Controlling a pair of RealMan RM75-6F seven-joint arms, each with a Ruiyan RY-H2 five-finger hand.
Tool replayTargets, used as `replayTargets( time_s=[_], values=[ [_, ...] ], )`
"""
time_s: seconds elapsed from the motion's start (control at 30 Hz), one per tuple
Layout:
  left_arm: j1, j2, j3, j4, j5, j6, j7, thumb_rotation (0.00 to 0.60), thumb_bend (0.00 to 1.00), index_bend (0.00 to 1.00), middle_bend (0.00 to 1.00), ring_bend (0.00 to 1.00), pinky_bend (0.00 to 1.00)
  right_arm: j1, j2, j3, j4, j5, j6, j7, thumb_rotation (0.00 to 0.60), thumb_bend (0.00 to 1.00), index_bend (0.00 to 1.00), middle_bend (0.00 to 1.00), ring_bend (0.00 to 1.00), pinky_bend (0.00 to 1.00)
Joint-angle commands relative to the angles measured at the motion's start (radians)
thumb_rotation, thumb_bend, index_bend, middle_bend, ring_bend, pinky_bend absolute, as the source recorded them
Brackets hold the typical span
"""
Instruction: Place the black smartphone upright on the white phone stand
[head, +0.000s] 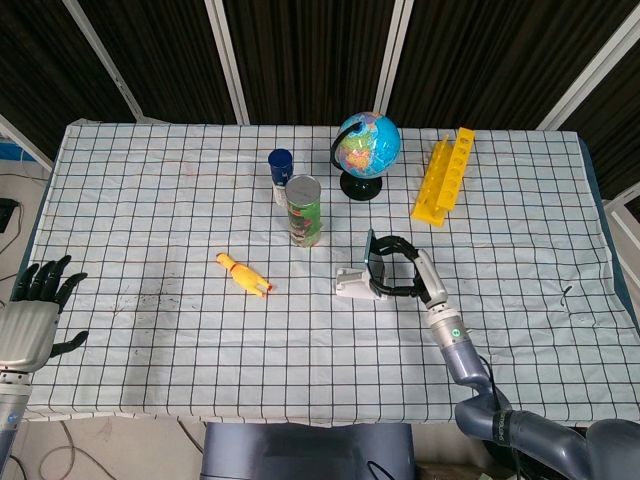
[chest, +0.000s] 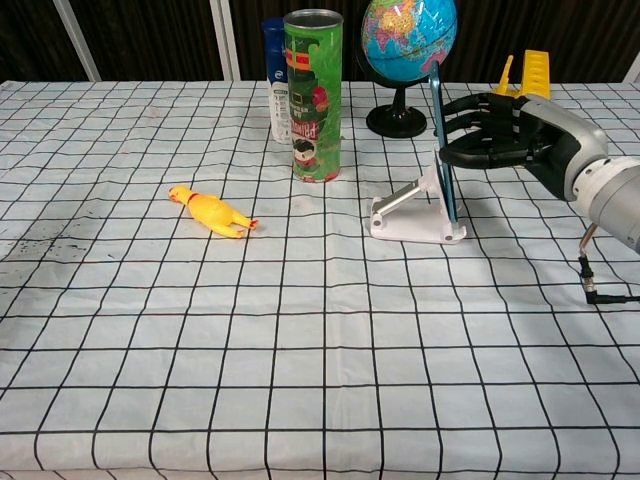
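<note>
— So, where is the black smartphone (chest: 441, 140) now?
— Right of centre in the frame, standing upright on the white phone stand (chest: 414, 214), its lower edge in the stand.
— And the right hand (chest: 497, 128)?
— Its fingers are closed around the phone's upper part, gripping it.
— The left hand (head: 32, 310)?
— Low in the left corner of the head view, fingers spread apart, holding nothing.
</note>
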Motion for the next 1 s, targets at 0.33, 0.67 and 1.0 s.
replayTargets(
  time_s=[0.33,0.67,1.0],
  values=[
    [0.000,0.000,0.000,0.000,0.000,0.000,0.002,0.600,0.10,0.19,0.00,0.00,0.00,-0.008,-0.021,-0.008,0.024,-0.005,0.016,0.002,0.600,0.42,0.75,0.68,0.45,0.18],
    [0.000,0.000,0.001,0.000,0.000,0.000,0.001,0.600,0.10,0.19,0.00,0.00,0.00,-0.009,-0.036,-0.016,0.041,-0.007,0.017,-0.005,0.600,0.42,0.75,0.67,0.44,0.18],
    [0.000,0.001,0.001,0.000,0.000,0.000,-0.001,0.600,0.10,0.19,0.00,0.00,0.00,-0.011,-0.048,-0.020,0.057,-0.014,0.030,-0.019,0.600,0.36,0.69,0.57,0.32,0.18]
  ],
)
